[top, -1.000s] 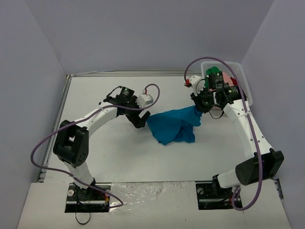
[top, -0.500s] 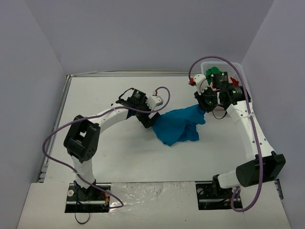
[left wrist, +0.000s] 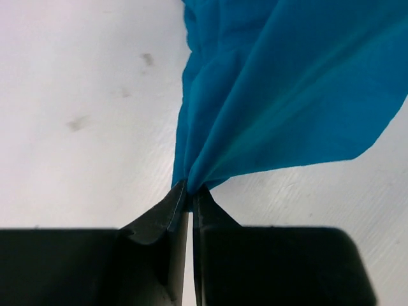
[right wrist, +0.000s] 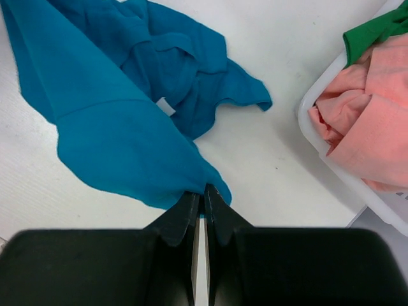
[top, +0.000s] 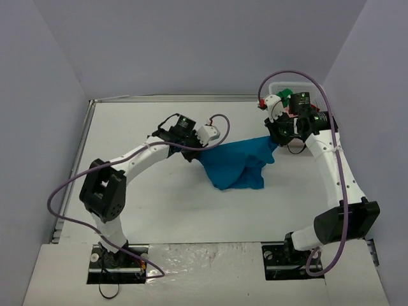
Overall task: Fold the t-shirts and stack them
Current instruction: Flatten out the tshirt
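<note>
Mid-table between my arms, teal shirt [top: 233,167] bunched, left gripper [left wrist: 190,194] clamped on its left edge, right gripper [right wrist: 203,191] clamped on its right edge, basket [right wrist: 347,185] far right holding pink shirt [right wrist: 363,127] and green shirt [right wrist: 376,29], its far side hidden from me by the right arm.

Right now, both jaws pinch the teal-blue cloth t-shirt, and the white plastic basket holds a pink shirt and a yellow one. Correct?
No: beside the pink cloth shirt, the white plastic basket holds a green cloth shirt, not yellow, as the right wrist view shows.
</note>
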### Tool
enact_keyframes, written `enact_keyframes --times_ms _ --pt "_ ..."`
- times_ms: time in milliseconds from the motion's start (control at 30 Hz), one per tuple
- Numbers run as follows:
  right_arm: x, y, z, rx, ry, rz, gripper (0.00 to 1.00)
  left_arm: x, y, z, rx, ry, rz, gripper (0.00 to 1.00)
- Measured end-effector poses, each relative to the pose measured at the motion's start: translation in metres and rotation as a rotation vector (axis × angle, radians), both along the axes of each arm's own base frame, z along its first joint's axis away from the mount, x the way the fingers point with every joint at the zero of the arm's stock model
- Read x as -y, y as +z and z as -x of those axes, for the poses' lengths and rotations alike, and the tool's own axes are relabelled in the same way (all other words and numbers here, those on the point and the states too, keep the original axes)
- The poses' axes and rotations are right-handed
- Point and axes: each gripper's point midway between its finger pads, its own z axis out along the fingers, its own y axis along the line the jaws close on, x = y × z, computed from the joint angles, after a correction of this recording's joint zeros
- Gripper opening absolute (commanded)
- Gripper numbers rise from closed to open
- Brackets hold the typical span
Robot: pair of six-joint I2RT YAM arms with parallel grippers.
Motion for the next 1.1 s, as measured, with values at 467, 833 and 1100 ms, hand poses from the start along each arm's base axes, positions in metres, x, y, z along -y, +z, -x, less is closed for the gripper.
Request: enact_keyframes --times_ms 467,833,1100 --pt "-0.005 0.079 -0.073 0.228 -0.028 -0.108 0.00 -0.107 0.299 -0.044 0.673 0.336 0.041 0.02" --pt "0.003 0.008 -0.047 0.046 -0.026 -0.094 0.00 -0.108 0.154 0.043 0.328 0.045 -0.173 0.94" --pt "0.008 -0.024 -0.033 -0.037 -0.030 -0.064 0.54 -0.111 0.068 0.092 0.079 -0.128 -0.305 0.94"
